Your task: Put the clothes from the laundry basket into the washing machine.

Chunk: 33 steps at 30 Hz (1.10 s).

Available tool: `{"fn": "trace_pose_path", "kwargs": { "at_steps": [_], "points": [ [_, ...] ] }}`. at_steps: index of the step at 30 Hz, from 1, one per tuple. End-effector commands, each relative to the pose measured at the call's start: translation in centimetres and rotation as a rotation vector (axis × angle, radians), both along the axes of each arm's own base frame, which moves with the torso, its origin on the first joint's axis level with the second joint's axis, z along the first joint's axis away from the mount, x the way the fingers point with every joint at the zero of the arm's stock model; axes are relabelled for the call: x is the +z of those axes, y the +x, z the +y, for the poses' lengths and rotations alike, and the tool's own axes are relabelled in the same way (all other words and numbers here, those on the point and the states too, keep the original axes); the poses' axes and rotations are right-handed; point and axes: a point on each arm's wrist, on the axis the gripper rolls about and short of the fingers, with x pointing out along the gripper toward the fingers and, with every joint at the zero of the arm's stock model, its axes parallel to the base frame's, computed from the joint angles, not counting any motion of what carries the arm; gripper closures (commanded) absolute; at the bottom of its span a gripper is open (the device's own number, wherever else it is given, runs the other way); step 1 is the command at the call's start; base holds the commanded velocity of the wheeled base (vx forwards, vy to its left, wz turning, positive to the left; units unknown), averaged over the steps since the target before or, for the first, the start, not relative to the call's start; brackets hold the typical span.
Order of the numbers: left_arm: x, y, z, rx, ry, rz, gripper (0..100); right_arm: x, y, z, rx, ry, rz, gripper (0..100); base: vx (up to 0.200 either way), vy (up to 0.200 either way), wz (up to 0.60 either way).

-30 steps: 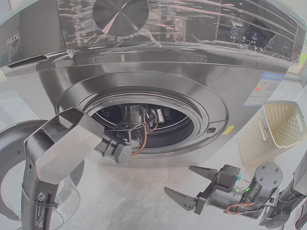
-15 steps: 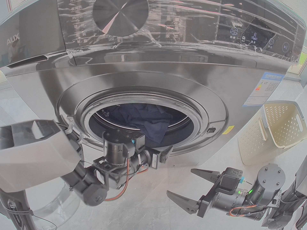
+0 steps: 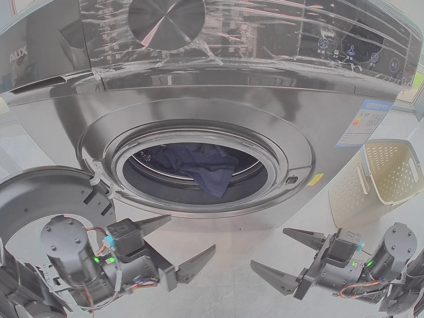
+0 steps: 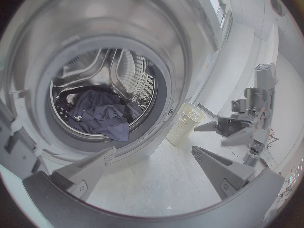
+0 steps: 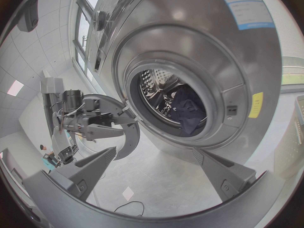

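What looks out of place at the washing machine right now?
The dark blue garment is not fully in: one corner drapes out of the drum onto the grey door seal, where it might get pinched at closing.

Looks straight into the washing machine point(image 4: 179, 64) through its round doorway. Inside the steel drum point(image 4: 133, 70), a heap of dark navy clothes point(image 4: 98, 117), one fold hanging forward over the drum's lip toward the grey door seal point(image 4: 160, 106). In the foreground, the left hand point(image 4: 152, 148), its two grey fingers point(image 4: 95, 165) spread wide apart above the pale floor point(image 4: 152, 187). Just beside the machine's front, a cream perforated laundry basket point(image 4: 185, 124) on the floor. Near the basket, farther off, the right hand point(image 4: 209, 136), fingers likewise parted and pointing toward the machine.
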Motion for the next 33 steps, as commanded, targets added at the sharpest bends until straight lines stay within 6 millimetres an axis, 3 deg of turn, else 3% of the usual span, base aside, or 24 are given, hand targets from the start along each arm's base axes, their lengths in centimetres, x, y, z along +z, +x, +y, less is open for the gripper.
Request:
{"fn": "trace_pose_path", "kwargs": {
  "at_steps": [1,9,10,19,25,28,33],
  "points": [
    [1.4,-3.7,3.8,-0.004,-0.065,-0.062,0,1.4,-1.2,-2.9,-0.088,0.038,-0.047,0,-0.200,0.000,0.00],
    [3.7,-5.5,7.7,0.109,-0.137,-0.166,0,3.0,-1.6,-7.1,-0.299,0.066,-0.083,0,-0.125,0.000,0.00],
    [4.1,-6.3,9.0,0.139,-0.142,-0.183,0,3.1,-2.0,-8.6,-0.356,0.024,-0.079,0,0.000,0.000,0.00],
    [3.3,-11.2,14.2,0.295,-0.117,-0.187,0,3.5,-4.7,-13.1,-0.547,-0.003,-0.096,0,-0.133,0.000,0.00],
    [2.6,-12.9,15.4,0.368,-0.107,-0.195,0,3.0,-6.7,-14.9,-0.647,-0.017,-0.097,0,-0.033,0.000,0.00],
    [2.1,-13.7,15.8,0.386,-0.119,-0.214,0,2.1,-9.1,-15.9,-0.673,-0.025,-0.113,0,-0.133,0.000,0.00],
    [1.2,-14.3,16.1,0.415,-0.106,-0.200,0,1.3,-11.1,-16.5,-0.669,-0.014,-0.130,0,0.000,0.000,0.00]
  ]
}}
